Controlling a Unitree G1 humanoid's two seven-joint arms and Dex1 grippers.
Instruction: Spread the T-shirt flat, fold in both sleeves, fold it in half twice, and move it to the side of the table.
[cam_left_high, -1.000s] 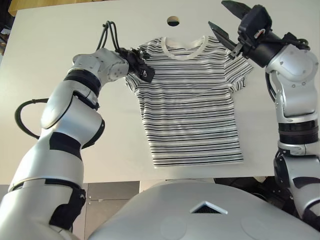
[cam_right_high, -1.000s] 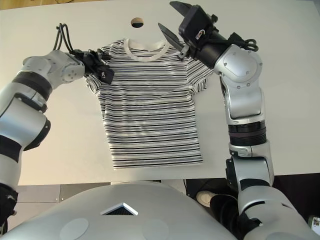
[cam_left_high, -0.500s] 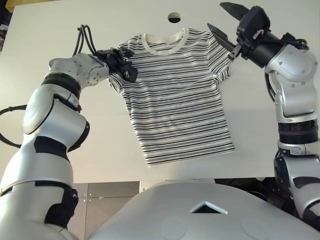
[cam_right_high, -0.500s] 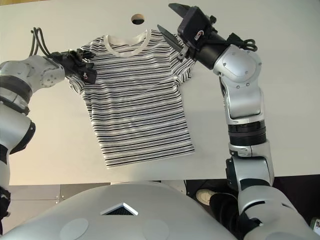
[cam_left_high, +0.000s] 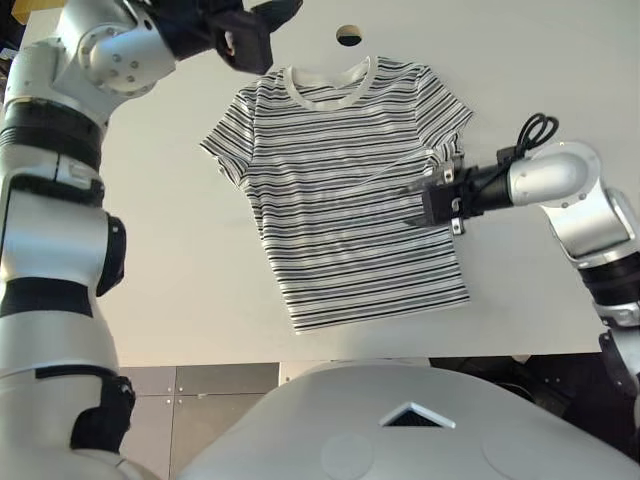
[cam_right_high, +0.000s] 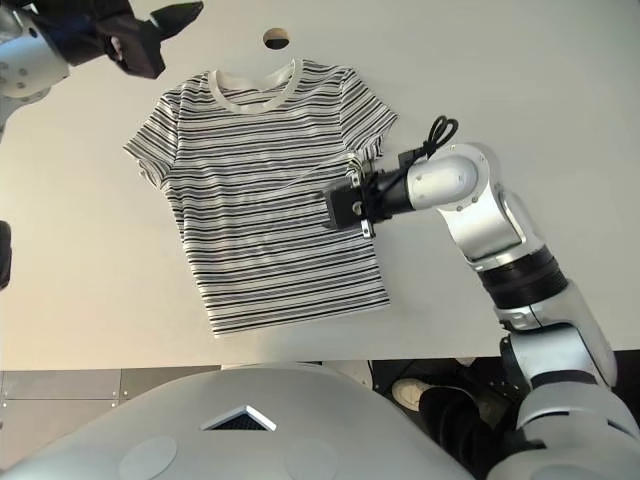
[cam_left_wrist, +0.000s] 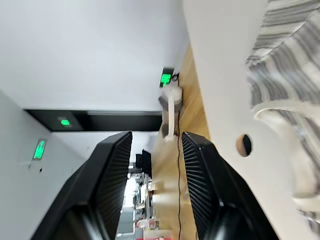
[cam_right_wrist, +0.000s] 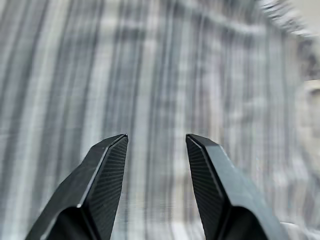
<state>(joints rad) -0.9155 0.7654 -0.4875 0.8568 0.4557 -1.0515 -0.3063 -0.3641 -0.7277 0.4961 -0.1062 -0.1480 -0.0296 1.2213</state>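
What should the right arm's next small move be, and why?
Probably lower the right gripper onto the shirt's right side, below the sleeve, and drag the cloth outward. The T-shirt already lies nearly flat on the table with both sleeves unfolded. This gripper hangs open over the shirt's body beside that sleeve, holding nothing. The left gripper is raised, open, off the cloth.
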